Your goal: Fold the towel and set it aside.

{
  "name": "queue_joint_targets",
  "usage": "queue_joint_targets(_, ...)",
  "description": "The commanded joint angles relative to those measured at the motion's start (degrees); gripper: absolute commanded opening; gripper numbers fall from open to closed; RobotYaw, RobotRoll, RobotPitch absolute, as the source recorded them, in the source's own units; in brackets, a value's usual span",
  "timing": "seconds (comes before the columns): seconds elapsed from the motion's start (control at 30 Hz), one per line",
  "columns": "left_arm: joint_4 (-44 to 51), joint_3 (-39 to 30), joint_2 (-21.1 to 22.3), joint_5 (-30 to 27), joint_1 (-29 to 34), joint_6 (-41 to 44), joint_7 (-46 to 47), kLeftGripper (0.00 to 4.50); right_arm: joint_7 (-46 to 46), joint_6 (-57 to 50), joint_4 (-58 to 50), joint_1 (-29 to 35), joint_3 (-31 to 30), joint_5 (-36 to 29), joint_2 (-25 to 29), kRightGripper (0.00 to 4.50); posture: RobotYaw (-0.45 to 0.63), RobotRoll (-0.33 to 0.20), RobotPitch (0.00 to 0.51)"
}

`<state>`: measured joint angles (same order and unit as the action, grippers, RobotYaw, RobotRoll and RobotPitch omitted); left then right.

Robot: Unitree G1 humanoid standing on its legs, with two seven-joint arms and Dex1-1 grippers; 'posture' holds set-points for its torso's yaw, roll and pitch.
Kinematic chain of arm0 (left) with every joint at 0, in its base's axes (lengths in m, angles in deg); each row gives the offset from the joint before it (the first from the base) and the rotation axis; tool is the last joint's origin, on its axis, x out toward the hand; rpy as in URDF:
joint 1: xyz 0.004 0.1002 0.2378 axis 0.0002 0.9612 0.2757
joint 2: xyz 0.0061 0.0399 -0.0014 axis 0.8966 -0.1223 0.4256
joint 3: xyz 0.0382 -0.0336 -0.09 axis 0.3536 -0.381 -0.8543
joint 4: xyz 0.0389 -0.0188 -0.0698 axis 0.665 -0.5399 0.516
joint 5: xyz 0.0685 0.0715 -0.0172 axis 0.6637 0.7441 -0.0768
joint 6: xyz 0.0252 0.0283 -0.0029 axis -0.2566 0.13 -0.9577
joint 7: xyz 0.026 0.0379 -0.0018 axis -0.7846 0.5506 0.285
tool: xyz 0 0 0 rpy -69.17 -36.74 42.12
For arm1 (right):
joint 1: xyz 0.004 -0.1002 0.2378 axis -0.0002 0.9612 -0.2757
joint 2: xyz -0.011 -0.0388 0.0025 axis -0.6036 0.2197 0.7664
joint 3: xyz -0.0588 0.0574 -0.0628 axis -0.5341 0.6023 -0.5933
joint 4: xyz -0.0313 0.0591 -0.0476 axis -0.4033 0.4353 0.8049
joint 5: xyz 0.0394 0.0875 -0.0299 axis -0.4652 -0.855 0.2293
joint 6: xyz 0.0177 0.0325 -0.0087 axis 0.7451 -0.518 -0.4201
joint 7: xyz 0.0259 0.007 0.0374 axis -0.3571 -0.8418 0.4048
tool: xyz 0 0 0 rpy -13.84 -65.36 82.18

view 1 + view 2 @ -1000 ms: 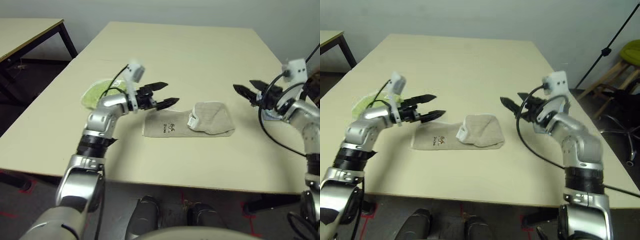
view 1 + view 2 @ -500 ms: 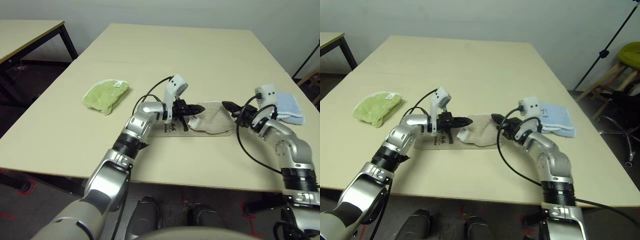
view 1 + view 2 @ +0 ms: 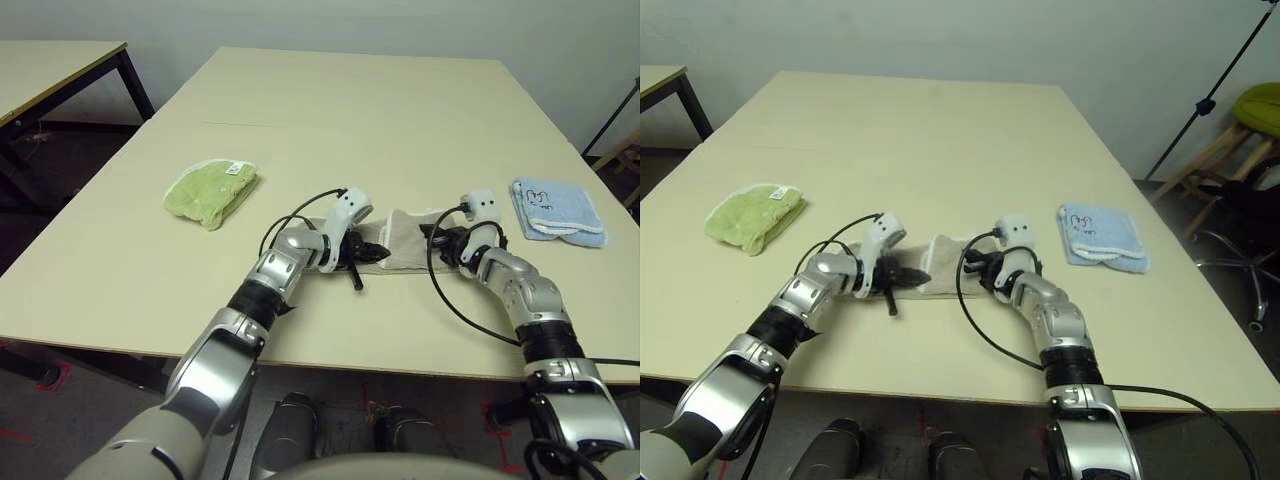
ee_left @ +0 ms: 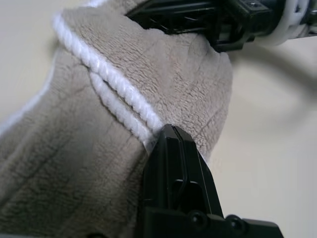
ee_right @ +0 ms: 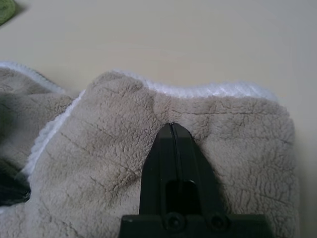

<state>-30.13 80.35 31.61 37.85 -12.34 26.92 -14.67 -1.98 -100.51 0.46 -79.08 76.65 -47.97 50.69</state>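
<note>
Beige-tan towel (image 5: 237, 163) is lying across the near surface (image 3: 300, 320), left gripper (image 4: 171, 130) and right gripper (image 5: 172, 127) resting over it with fingers pressed together (presumably flattening), the right nearer its folded end; green and blue cloths (image 3: 212, 195) are flanking beyond.

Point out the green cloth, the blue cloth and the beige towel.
Green cloth (image 3: 208, 197): left eye view, middle of its crumpled top.
Blue cloth (image 3: 558, 211): left eye view, middle of its upper face.
Beige towel (image 5: 252, 134): right wrist view, its folded-over terry part.
</note>
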Motion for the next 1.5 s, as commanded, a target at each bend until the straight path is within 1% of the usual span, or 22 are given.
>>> queue_joint_targets(0.03,4.77,-4.25,0.00,-3.61,1.19,6.35,1.67,0.02,2.24,1.78,-0.06,-0.56,-0.69,0.69,-0.06,0.00,0.13,0.000,0.062)
queue_joint_targets(0.07,7.16,-6.86,-0.18,-5.71,1.31,9.26,3.18,0.02,3.21,1.89,-1.38,-0.89,-0.69,0.33,0.26,0.00,0.13,0.000,0.062)
queue_joint_targets(0.17,15.46,-13.91,0.06,-11.73,2.45,19.27,7.74,0.61,6.77,4.75,-4.77,-1.33,-0.45,-0.50,1.02,0.59,0.13,0.000,0.065)
queue_joint_targets(0.27,27.69,-21.50,2.75,-16.97,5.43,34.12,13.93,1.56,11.54,3.82,-7.36,-2.32,0.02,-1.87,3.68,1.63,0.14,0.000,0.079)
queue_joint_targets(0.3,32.43,-24.93,4.35,-19.31,7.08,42.02,15.72,2.02,12.78,3.54,-8.00,-2.93,0.57,-2.32,4.94,2.10,0.14,0.000,0.079)
queue_joint_targets(0.33,35.63,-27.21,5.31,-21.13,8.17,47.57,17.16,2.29,13.45,3.47,-8.31,-3.31,0.90,-2.59,5.76,2.41,0.14,0.000,0.079)
queue_joint_targets(0.4,41.56,-33.08,7.18,-24.63,11.05,60.07,19.07,3.08,16.51,1.93,-10.26,-3.75,1.32,-4.16,8.53,3.21,0.15,0.000,0.084)
queue_joint_targets(0.5,45.77,-39.23,6.72,-27.36,12.90,70.39,21.30,4.13,19.15,0.39,-12.19,-3.81,1.46,-5.43,11.32,4.36,0.16,0.000,0.083)
queue_joint_targets(0.53,45.95,-40.79,6.78,-29.37,14.14,72.06,22.65,4.46,20.79,-0.30,-12.98,-3.74,1.35,-5.73,12.84,4.50,0.17,0.000,0.087)
queue_joint_targets(0.6,45.74,-42.91,6.94,-34.93,16.96,73.22,25.81,4.48,23.94,-1.48,-14.10,-3.65,1.33,-6.24,15.74,4.50,0.17,0.000,0.088)
queue_joint_targets(0.7,44.60,-43.99,6.69,-42.66,19.19,73.22,31.71,4.48,26.30,-2.38,-14.60,-3.66,1.42,-6.47,18.10,4.50,0.17,0.000,0.088)
queue_joint_targets(0.73,44.53,-43.10,6.48,-44.73,20.20,73.22,33.65,4.48,27.09,-2.48,-14.61,-3.60,1.47,-6.49,19.01,4.50,0.17,0.000,0.088)
queue_joint_targets(0.8,44.21,-41.80,5.62,-46.81,21.26,73.22,37.86,4.48,28.05,-2.83,-14.99,-3.26,1.69,-6.68,20.19,4.50,0.17,0.000,0.098)
queue_joint_targets(0.9,41.97,-42.59,2.10,-46.26,20.20,73.22,44.41,4.48,28.33,-2.89,-15.54,-2.61,2.09,-6.84,20.87,4.50,0.16,0.000,0.099)
queue_joint_targets(1.0,40.08,-41.46,1.50,-48.90,19.93,73.22,47.20,4.48,28.29,-3.15,-16.61,-1.66,2.45,-7.16,21.13,4.50,0.15,0.000,0.104)
queue_joint_targets(1.07,38.46,-42.57,-0.16,-47.48,18.92,73.22,48.84,4.48,28.12,-3.23,-17.29,-1.07,2.83,-7.36,21.22,4.50,0.14,0.000,0.105)
queue_joint_targets(1.17,34.90,-43.93,-1.31,-46.93,17.66,73.22,49.48,4.48,27.86,-3.61,-18.38,-0.53,3.49,-7.84,21.35,4.50,0.12,0.000,0.104)
queue_joint_targets(1.23,31.36,-45.60,-1.72,-43.23,16.07,69.73,51.58,4.48,27.85,-4.08,-19.11,-0.31,4.00,-8.25,21.72,4.50,0.12,0.000,0.105)
queue_joint_targets(1.3,28.99,-46.41,-1.75,-41.44,14.85,67.42,52.14,4.48,27.86,-4.50,-19.77,0.01,4.42,-8.63,22.14,4.50,0.11,0.000,0.103)
queue_joint_targets(1.4,27.85,-46.31,-2.42,-40.95,14.00,65.68,51.91,3.87,27.97,-5.13,-20.83,0.84,4.90,-9.05,22.69,4.50,0.10,0.000,0.101)
queue_joint_targets(1.47,28.17,-45.79,-2.96,-41.01,14.03,65.72,51.48,3.23,28.17,-5.80,-21.84,1.72,5.05,-9.57,23.22,4.50,0.10,0.000,0.100)
queue_joint_targets(1.5,28.31,-45.77,-3.30,-40.94,14.01,65.75,51.43,2.80,28.42,-6.01,-22.20,2.16,5.04,-9.75,23.55,4.50,0.10,0.000,0.100)
